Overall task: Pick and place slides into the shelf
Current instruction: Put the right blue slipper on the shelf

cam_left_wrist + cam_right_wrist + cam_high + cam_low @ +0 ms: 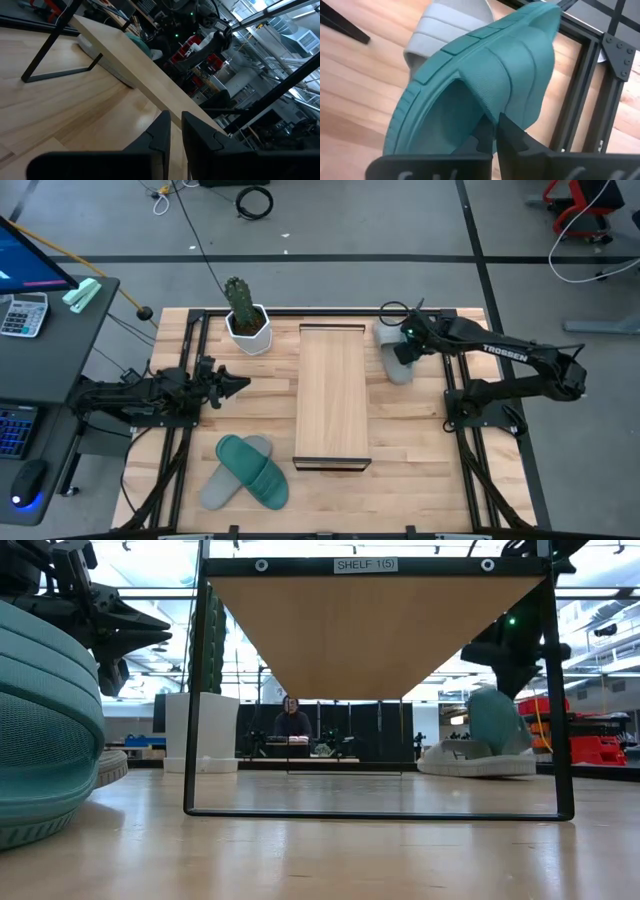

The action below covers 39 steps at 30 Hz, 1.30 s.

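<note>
Right of the shelf, the right pincer is clamped on a teal slide's strap, above a grey slide. Left of the shelf, the left pincer hangs nearly closed, holding nothing.

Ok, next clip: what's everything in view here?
shelf: one, light wood with dark rails, table centre.
teal slides: two; one front left lying on a grey one, one held at far right.
grey slides: two; one front left, one far right under the held teal one.
cactus: one, green, in a white pot, far left of the shelf.
table: one, slatted wood.
person: one, dark top, room behind.
left gripper: nearly closed, left of the shelf.
right gripper: shut on a teal slide.
</note>
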Tool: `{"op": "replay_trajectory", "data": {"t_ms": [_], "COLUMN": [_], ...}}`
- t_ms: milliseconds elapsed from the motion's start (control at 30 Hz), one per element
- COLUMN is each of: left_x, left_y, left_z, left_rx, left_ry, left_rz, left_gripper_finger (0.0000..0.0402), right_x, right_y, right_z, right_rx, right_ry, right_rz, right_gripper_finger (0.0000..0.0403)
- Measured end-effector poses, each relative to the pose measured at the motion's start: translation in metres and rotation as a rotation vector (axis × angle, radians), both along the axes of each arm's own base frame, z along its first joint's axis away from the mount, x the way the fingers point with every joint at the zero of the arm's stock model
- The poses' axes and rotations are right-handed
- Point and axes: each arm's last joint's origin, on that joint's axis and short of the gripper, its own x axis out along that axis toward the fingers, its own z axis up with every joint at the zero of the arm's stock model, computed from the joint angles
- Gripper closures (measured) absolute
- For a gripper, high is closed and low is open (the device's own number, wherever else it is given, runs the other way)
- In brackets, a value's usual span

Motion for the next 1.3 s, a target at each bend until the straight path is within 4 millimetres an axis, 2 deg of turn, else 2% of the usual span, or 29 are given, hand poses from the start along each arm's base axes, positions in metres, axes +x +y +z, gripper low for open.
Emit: {"op": "replay_trajectory", "data": {"t_ms": [267, 467, 667, 867, 1000, 1167, 1300], "left_x": [0.0, 0.0, 0.0, 0.0, 0.0, 0.0, 0.0], "left_y": [0.0, 0.0, 0.0, 0.0, 0.0, 0.0, 0.0], "left_z": [0.0, 0.0, 0.0, 0.0, 0.0, 0.0, 0.0], "left_rx": [-0.006, -0.006, -0.003, -0.001, 0.0, 0.001, 0.0], "left_ry": [-0.001, -0.001, -0.001, 0.0, 0.0, 0.001, 0.0], "left_rz": [0.0, 0.0, 0.001, 0.001, 0.001, 0.001, 0.001], "left_gripper_finger": [0.0347, 0.0351, 0.0347, 0.0351, 0.0349, 0.0351, 0.0348], "right_x": [-0.013, -0.026, -0.034, -0.037, -0.04, -0.043, -0.036], "right_y": [0.007, 0.015, 0.02, 0.022, 0.025, 0.027, 0.028], "right_z": [0.007, 0.02, 0.06, 0.112, 0.139, 0.158, 0.164], "right_rx": [-0.005, -0.008, -0.045, -0.113, -0.154, -0.197, -0.206], "right_ry": [0.033, 0.02, -0.041, -0.181, -0.267, -0.307, -0.37], "right_rz": [-0.014, -0.031, -0.032, -0.028, -0.021, 0.036, 0.148], "right_gripper_finger": [0.0398, 0.0398, 0.0398, 0.0398, 0.0398, 0.0398, 0.0398]}}
